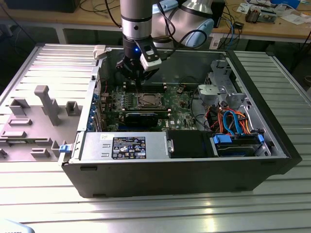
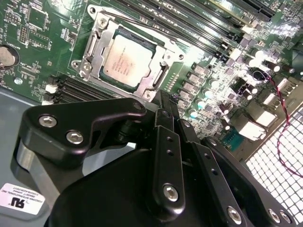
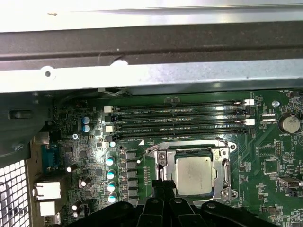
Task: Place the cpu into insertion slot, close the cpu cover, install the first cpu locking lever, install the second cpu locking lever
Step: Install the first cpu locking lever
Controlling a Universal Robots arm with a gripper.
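In the exterior view, my gripper (image 1: 137, 74) hangs upper centre, fingers pressed together, holding nothing. Just below it, the cpu (image 2: 127, 59) sits in the socket with the cpu cover (image 2: 97, 40) closed around it. Whether the levers are latched, I cannot tell. Memory slots (image 3: 180, 120) lie beside the socket; drive cables (image 1: 233, 121) crowd the right.

Silver-grey arm (image 1: 136, 12), black screw-studded tool (image 2: 163, 101), blue light.
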